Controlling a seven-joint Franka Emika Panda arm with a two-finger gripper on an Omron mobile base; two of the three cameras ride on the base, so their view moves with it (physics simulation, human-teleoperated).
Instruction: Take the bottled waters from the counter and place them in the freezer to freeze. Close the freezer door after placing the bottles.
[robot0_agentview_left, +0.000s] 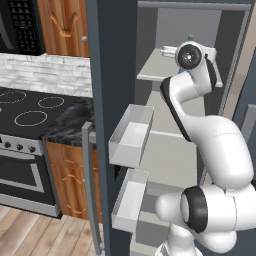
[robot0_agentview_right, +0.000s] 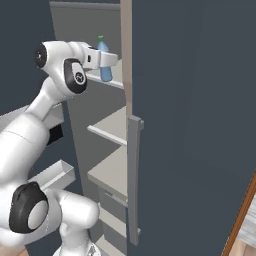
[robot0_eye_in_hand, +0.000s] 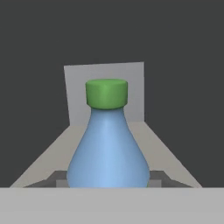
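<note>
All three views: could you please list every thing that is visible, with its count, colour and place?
bottled water: one, green cap, blue body, upright at the top freezer shelf, right by the gripper.
freezer: one, dark blue-grey outside, light grey inside, open.
freezer shelves: three, light grey, stacked inside the freezer.
freezer door: one, slate-blue, swung open, left of the shelves.
door bins: two, whitish, on the door's inner side.
stovetop: one, black with white rings, far left.
counter: one, black marble, beside the stovetop.
wooden cabinets: reddish-brown, above and below the counter.
gripper: one, white, at the bottle.
</note>
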